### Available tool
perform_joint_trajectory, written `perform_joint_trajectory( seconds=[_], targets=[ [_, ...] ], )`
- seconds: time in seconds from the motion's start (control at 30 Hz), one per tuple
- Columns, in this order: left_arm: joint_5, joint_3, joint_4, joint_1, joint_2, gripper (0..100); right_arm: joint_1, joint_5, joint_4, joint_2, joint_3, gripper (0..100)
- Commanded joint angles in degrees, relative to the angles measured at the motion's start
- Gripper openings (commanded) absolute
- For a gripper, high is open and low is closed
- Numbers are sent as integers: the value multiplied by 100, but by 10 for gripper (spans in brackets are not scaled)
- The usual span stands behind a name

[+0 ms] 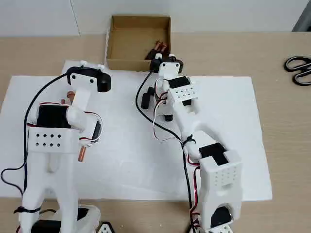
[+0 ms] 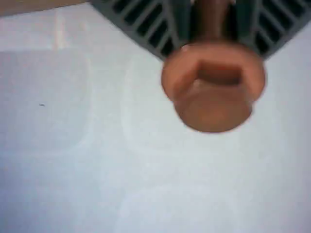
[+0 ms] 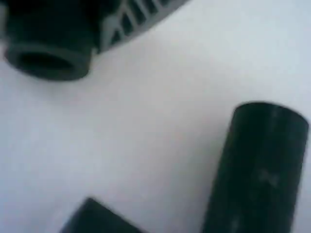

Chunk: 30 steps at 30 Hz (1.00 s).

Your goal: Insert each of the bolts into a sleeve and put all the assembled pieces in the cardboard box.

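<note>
My left gripper (image 1: 72,98) hangs over the left part of the white mat (image 1: 228,145), shut on a copper-coloured bolt (image 2: 213,87) whose head points down at the mat. A second bolt (image 1: 82,153) lies on the mat beside the left arm. My right gripper (image 1: 158,94) is near the mat's far edge, shut on a black sleeve (image 3: 48,46) held just above the mat. Two more black sleeves (image 3: 257,165) (image 3: 97,218) lie close by. The cardboard box (image 1: 116,39) stands beyond the mat, with assembled pieces (image 1: 159,48) in its right corner.
Scissors (image 1: 299,69) lie on the wooden table at the far right. Cables (image 1: 146,119) trail across the mat between the arms. The mat's right edge is bare.
</note>
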<state>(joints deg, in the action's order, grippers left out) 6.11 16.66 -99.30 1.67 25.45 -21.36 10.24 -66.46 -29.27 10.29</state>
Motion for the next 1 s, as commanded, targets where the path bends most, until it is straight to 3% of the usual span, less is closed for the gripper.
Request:
perform_joint_trajectory(
  seconds=[0.0,0.17,0.47,0.7,0.83,0.97],
  targets=[
    [44,-22,18,26,220,5,13,9,-4,13,35,4],
    [44,-57,18,26,220,5,180,0,-400,303,343,4],
    [35,-277,114,26,220,5,224,0,-2105,2484,835,5],
    [0,-708,185,26,220,5,312,0,-2633,3714,835,5],
    [-413,-725,185,26,220,5,312,-9,-2835,4374,791,6],
    [-527,-760,492,26,220,5,295,-607,-2879,5007,598,5]
  ],
)
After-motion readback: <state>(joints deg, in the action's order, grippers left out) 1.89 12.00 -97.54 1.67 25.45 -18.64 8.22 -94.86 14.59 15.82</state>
